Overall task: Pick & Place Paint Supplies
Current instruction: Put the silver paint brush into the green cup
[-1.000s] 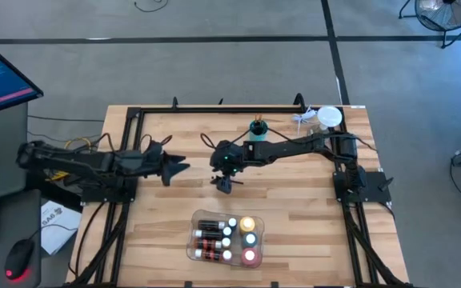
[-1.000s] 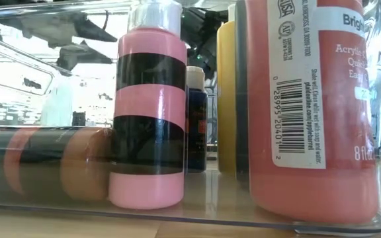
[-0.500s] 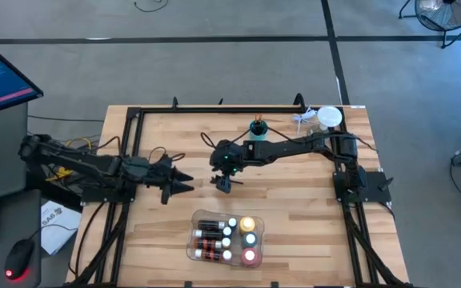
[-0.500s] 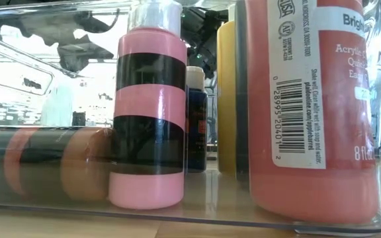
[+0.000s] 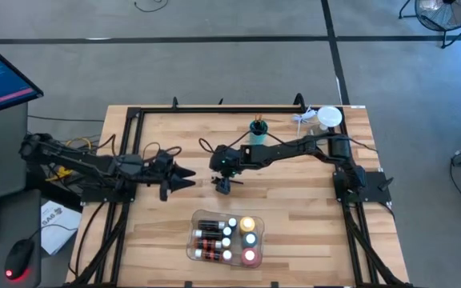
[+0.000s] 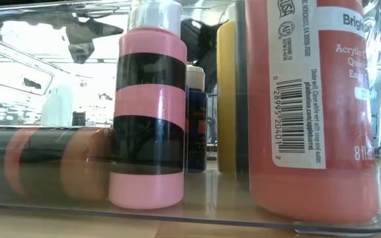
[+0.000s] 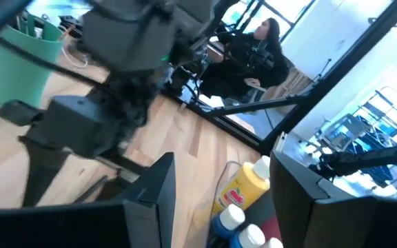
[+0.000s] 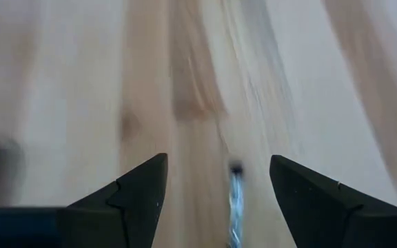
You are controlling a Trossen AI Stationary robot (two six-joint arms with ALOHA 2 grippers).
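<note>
A thin paint brush (image 8: 236, 200) with a silver ferrule lies flat on the wooden table. My right gripper (image 8: 218, 160) hangs open over it, one finger on each side, apart from it; in the high view this gripper (image 5: 223, 186) is at mid-table. My left gripper (image 5: 186, 178) is open with nothing between its fingers. It is left of the right one and points about level toward the table's right side. Paint bottles stand and lie in the clear tray (image 5: 192, 250) near the front edge, among them a yellow bottle (image 7: 243, 189) and a pink one with black bands (image 6: 147, 112).
A teal cup (image 5: 258, 128) holding brushes stands behind my right arm, toward the far edge. A white round thing (image 5: 329, 118) sits at the far right corner. A black frame rail (image 5: 214, 109) borders the table. A person (image 7: 257, 48) sits beyond the table.
My left gripper has swung toward the table's near edge and a little right, tipping up toward level. My right gripper has sunk slightly toward the table. Neither has opened or shut.
</note>
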